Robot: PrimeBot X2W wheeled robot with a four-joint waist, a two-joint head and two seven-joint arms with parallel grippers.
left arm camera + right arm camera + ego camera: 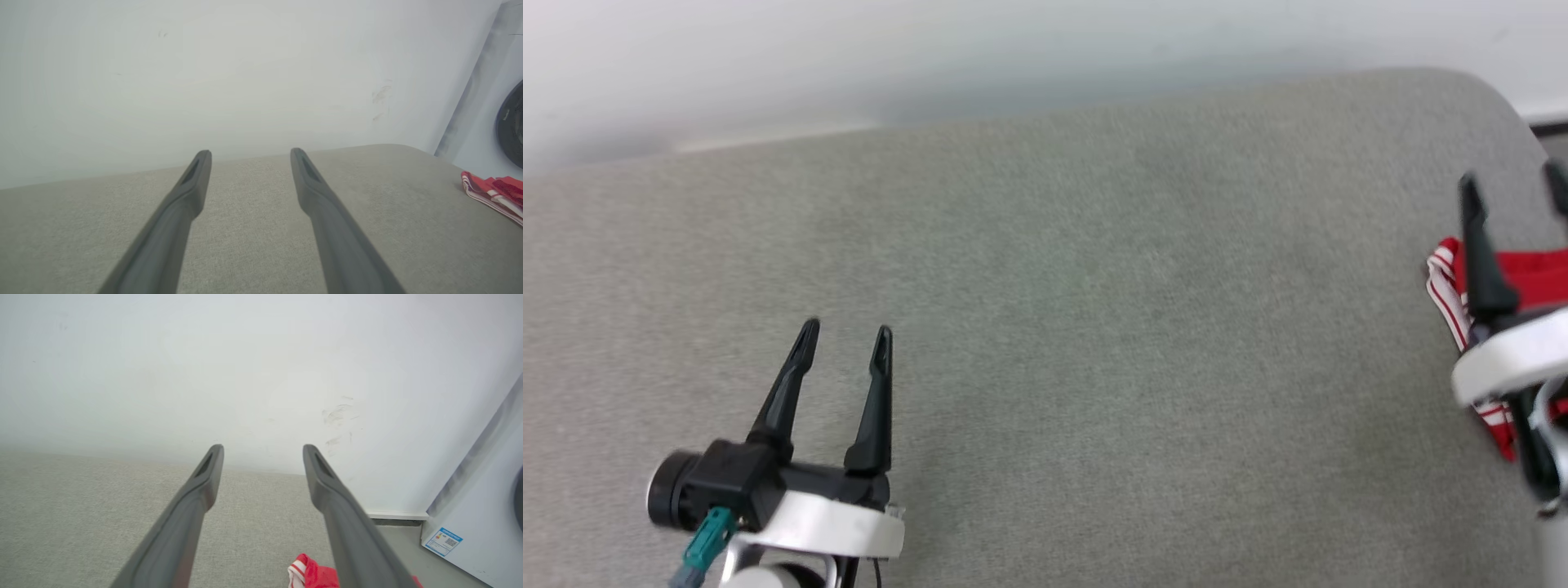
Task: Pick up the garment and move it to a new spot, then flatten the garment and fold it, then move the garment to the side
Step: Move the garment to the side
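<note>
Jaws of left gripper (846, 328) and right gripper (1511, 175) are spread wide, nothing held; garment (1535, 273) is laid at the surface's (1094, 327) right edge under the right gripper, which is already raised well clear of the striped trim.

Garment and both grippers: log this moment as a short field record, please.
surface: grey fabric-covered top against a white wall
garment: red with red-and-white striped trim, lying at the top's right edge, partly cut off by the picture's edge
left gripper: open, over bare fabric, well apart from the garment
right gripper: open, over the garment, nothing between its fingers
nearby: white appliance beside the top
task stage: garment appears set to the side; the fold cannot be judged
</note>
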